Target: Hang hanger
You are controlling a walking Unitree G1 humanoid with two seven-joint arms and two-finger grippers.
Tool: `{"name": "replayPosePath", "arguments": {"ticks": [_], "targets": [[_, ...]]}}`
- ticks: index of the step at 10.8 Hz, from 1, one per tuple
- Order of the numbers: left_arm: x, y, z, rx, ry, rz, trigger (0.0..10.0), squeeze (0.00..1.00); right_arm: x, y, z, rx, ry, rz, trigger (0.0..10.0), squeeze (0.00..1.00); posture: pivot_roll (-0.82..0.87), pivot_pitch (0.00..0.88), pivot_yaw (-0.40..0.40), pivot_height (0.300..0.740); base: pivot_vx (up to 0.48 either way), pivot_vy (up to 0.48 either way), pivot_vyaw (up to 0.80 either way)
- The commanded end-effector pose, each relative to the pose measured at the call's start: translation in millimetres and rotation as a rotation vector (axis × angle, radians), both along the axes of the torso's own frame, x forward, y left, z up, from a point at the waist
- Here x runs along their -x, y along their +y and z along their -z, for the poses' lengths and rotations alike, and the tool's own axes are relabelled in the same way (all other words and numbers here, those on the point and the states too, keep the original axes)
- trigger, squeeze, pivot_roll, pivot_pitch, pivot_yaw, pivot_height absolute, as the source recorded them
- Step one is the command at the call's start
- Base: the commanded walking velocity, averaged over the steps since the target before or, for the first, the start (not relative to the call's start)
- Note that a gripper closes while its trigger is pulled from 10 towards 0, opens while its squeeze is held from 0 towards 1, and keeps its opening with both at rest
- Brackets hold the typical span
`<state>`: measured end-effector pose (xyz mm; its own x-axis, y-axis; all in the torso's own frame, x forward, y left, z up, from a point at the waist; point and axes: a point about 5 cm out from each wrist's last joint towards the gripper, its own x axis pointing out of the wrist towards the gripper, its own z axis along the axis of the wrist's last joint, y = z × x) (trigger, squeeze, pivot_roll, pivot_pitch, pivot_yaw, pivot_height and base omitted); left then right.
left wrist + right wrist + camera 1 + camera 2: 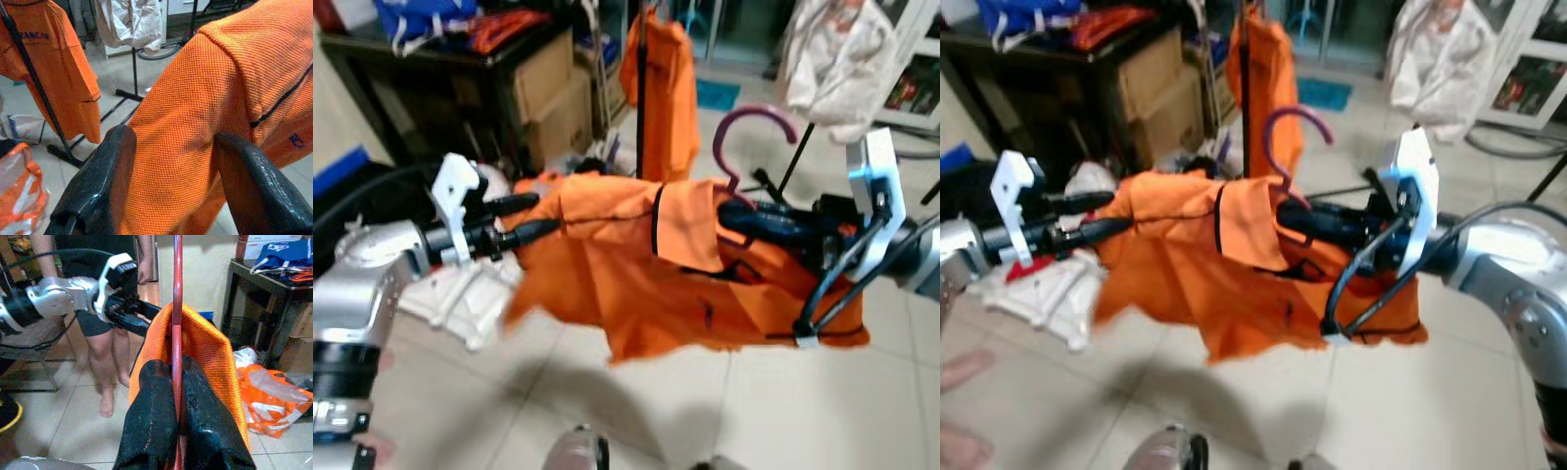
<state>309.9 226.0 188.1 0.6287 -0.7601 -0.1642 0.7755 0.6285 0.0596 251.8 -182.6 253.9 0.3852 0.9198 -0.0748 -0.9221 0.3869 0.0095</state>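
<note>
Nearest you, the left tool (533,217) sat at the left middle of the head frame, its two black fingers (98,181) spread apart with the orange shirt (636,264) bulging between them; whether they actually pinched the cloth could not be told. The shirt was a coarse mesh knit with thin dark piping, draped across the middle of the frame between your two arms, its lower hem hanging free above the pale floor tiles (558,392). At the right middle, the right tool (1298,217) was clamped shut on the thin stem of the purple hanger (744,147), whose curved hook rose clear of the shirt, just above center.

Beyond the shirt, open tile showed in the upper center, narrowed by a black rack pole (641,108) carrying a second orange shirt (671,88). A white garment (837,59) hung at the upper right. Cardboard boxes (553,93) and a dark counter (431,69) crowded the upper left, and white and orange bags (274,401) lay on the floor by them. In the right wrist view, a person's bare legs (110,357) stood behind your left arm.
</note>
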Motion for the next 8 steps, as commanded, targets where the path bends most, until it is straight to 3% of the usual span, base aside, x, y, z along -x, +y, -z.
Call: {"name": "replayPosePath", "arguments": {"ticks": [1,2,8], "targets": [[-0.8,-3.4,-0.4,-0.001,-0.006,0.02,7.0,0.0,6.3,0.5,-11.6,-0.019,-0.049,-0.026,10.0,0.0,-0.04,0.116,0.052,0.74,0.0,0.0,0.0],[-1.1,-5.2,-0.1,0.02,-0.004,0.021,0.0,0.0,7.4,-0.3,-11.3,-0.02,-0.048,-0.021,10.0,0.0,-0.05,0.119,0.054,0.74,0.0,0.0,0.0],[-8.5,-3.4,-1.0,0.097,-0.015,-0.013,0.0,0.0,8.0,-2.5,-14.7,-0.03,-0.043,-0.005,10.0,0.0,-0.06,0.109,0.053,0.74,0.0,0.0,0.0]]}}
